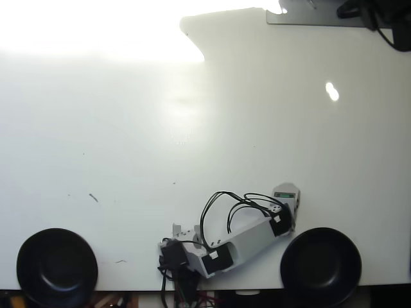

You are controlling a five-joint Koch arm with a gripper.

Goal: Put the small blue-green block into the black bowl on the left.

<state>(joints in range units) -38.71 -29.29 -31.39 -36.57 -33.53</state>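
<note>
In the overhead view the arm lies folded at the table's front edge. My gripper [286, 192] points to the upper right, just up and left of the right black bowl [321, 264]. A small blue-green block [283, 192] shows as a small patch between the grey jaws, which are still closing on it. A second black bowl [56, 266] sits at the front left, far from the gripper. Both bowls look empty.
The arm's base with black cables [183, 260] stands at the front centre. A grey plate and dark gear [308, 16] lie at the back right edge. Strong glare washes out the table's back left [96, 25].
</note>
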